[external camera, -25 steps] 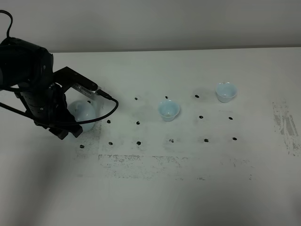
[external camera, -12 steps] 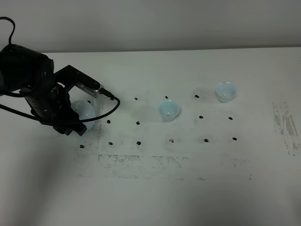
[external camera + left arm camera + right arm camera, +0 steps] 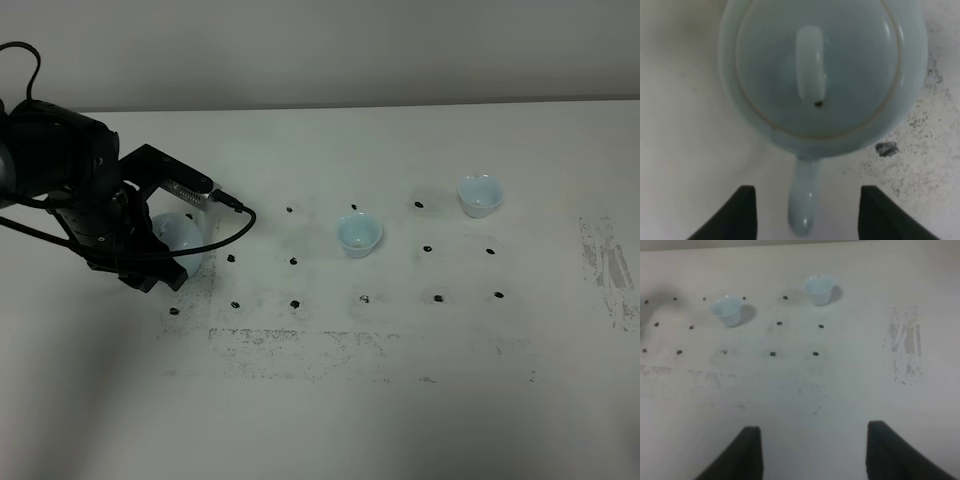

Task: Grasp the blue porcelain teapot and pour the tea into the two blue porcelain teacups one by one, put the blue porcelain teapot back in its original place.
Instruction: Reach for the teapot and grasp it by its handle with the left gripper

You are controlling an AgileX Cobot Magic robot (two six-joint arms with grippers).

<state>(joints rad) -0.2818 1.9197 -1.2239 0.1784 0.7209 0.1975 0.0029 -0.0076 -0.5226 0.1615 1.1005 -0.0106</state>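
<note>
A broad white counter [image 3: 400, 400] carries everything, scuffed grey along its front [image 3: 300, 345] and at its right edge [image 3: 605, 265]. The bulky black left arm [image 3: 70, 190] leans over the counter's left side and hides much of the round pale sky-blue porcelain teapot [image 3: 180, 235], which stands upright on the counter with its lid on.

The left tool [image 3: 808, 190] is released: its two dark fingers [image 3: 745, 215] stand wide on either side of a narrow part jutting from the pot, with counter showing in both gaps. The right tool [image 3: 815, 455] is released too, hanging over bare counter with nothing between its fingers.

To the pot's right sit two small pale-blue handleless porcelain cups, well apart: the nearer cup [image 3: 358, 234] and the farther cup [image 3: 480, 195]. A thin black cable [image 3: 235, 225] loops out just beside the pot. Small black dots [image 3: 294, 261] lie in rows between pot and cups.
</note>
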